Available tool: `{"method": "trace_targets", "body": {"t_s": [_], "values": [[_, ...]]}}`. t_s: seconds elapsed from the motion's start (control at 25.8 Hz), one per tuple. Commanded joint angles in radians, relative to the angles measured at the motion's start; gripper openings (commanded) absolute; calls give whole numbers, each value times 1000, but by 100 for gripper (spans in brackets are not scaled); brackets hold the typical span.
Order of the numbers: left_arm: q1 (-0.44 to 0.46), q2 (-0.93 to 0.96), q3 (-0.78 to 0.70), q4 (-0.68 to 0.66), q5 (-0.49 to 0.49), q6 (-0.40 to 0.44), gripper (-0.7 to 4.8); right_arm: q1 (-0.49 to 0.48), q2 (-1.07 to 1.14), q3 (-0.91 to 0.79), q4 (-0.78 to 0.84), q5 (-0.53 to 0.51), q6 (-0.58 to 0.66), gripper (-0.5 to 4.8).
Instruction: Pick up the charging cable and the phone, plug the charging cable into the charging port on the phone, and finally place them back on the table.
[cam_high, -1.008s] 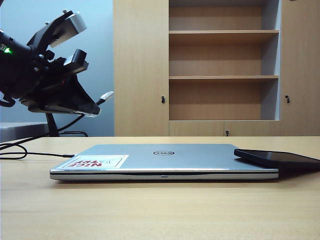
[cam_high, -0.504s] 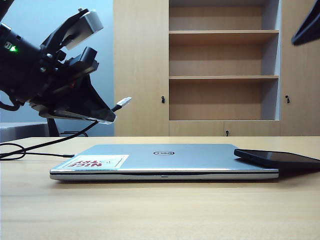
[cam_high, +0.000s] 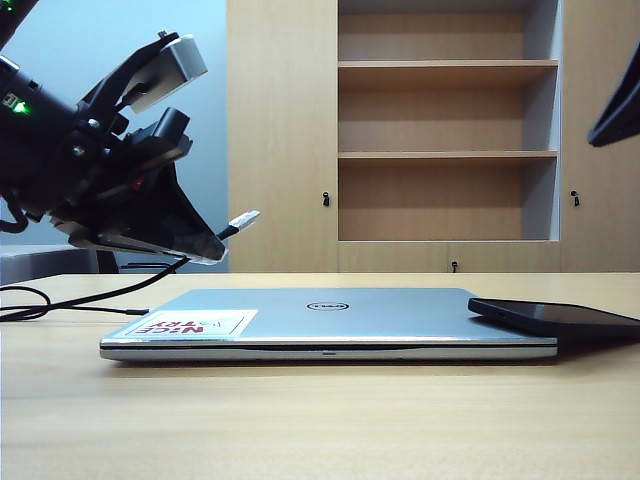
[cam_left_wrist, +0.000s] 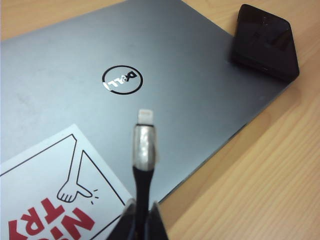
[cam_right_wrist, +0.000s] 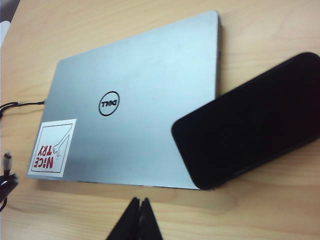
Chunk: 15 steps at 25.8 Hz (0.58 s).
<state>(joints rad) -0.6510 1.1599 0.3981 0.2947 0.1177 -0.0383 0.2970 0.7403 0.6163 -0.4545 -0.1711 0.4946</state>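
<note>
My left gripper (cam_high: 205, 245) hangs above the left end of the laptop, shut on the charging cable (cam_high: 240, 221). The cable's silver-white plug (cam_left_wrist: 145, 140) sticks out past the fingertips over the lid, and the black cord trails down to the table (cam_high: 320, 420) at the left. The phone (cam_high: 555, 317), a glossy black slab, lies tilted with one end on the laptop's right corner and the other on the table; the right wrist view shows the phone (cam_right_wrist: 252, 120) from above. My right gripper (cam_right_wrist: 140, 202) is shut and empty, high over the table in front of the laptop; only a dark part of that arm shows at the exterior view's right edge.
A closed silver laptop (cam_high: 330, 320) with a red-lettered sticker (cam_high: 190, 324) lies mid-table. A wooden shelf cabinet (cam_high: 445, 135) stands behind. The cable's slack (cam_high: 30, 300) loops on the table at the far left.
My left gripper has carried the cable's plug to the right, toward the laptop's middle. A part of the right arm has come into view at the upper right and lowered.
</note>
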Motion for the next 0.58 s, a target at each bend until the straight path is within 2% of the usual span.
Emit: {"method": "trace_targets", "body": {"t_s": [0.04, 0.35, 0.58], "values": [[-2, -3, 0, 11, 2, 4, -6, -94, 31, 5, 16, -91, 3, -5], [-2, -3, 1, 11, 2, 4, -6, -256, 136, 5, 18, -252, 8, -6], [-2, -3, 1, 11, 2, 4, -6, -303, 215, 5, 22, -310, 60, -5]]}}
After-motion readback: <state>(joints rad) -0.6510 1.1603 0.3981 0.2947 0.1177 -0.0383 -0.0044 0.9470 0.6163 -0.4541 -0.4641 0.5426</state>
